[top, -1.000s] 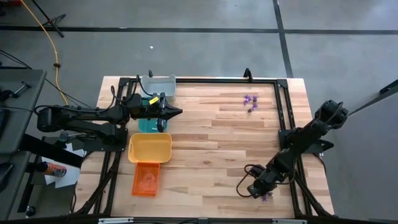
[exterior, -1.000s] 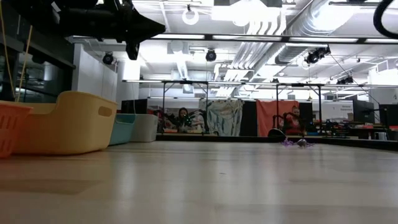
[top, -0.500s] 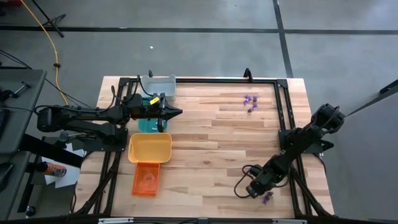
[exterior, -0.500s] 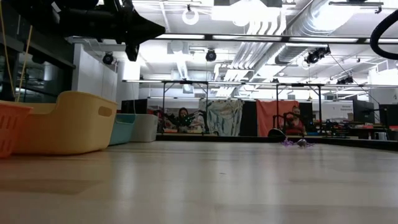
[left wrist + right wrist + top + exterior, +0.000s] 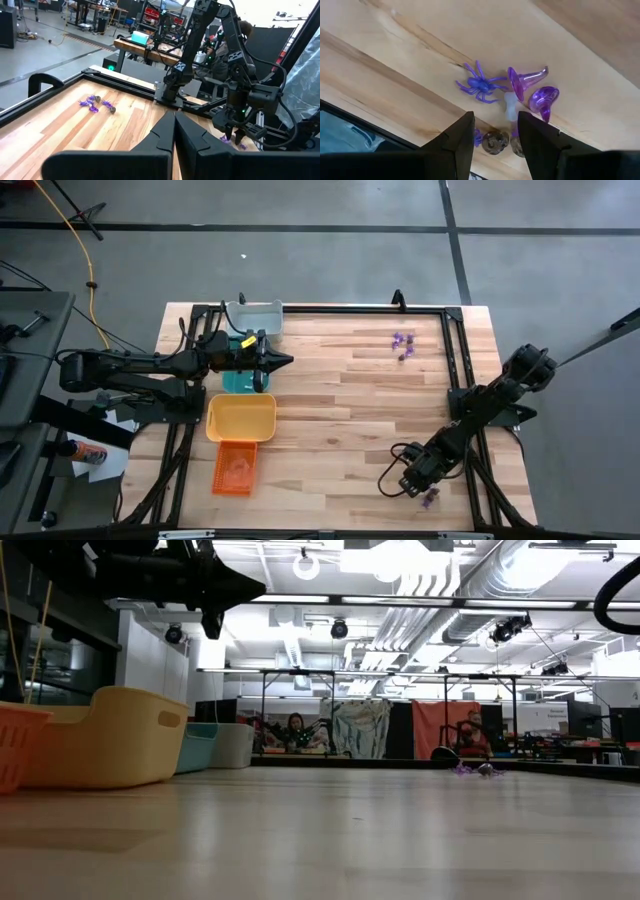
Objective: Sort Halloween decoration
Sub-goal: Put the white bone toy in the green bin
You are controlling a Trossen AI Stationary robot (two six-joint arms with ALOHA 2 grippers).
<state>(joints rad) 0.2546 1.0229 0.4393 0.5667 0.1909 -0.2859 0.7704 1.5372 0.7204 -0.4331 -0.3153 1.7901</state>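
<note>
The Halloween decoration lies in two small clusters. One cluster (image 5: 403, 345) sits near the table's far right; it also shows in the left wrist view (image 5: 95, 103) and the low view (image 5: 475, 769). The other cluster (image 5: 430, 497) lies at the near right edge. The right wrist view shows this one up close: a purple spider (image 5: 480, 86), two purple witch hats (image 5: 526, 80), a whitish piece (image 5: 510, 107) and dark balls (image 5: 494, 141). My right gripper (image 5: 495, 127) hovers open over it, pointing down. My left gripper (image 5: 283, 361) is shut and level above the teal tray (image 5: 238, 380).
Along the table's left side stand a grey tray (image 5: 255, 317), the teal tray, a yellow tray (image 5: 241, 418) and an orange tray (image 5: 236, 468). A black frame (image 5: 460, 380) runs round the table. People (image 5: 295, 727) sit in the room beyond. The middle of the wooden table is bare.
My right arm has shifted slightly over the near-right cluster, and its cable loop has come farther into the low view's top right corner.
</note>
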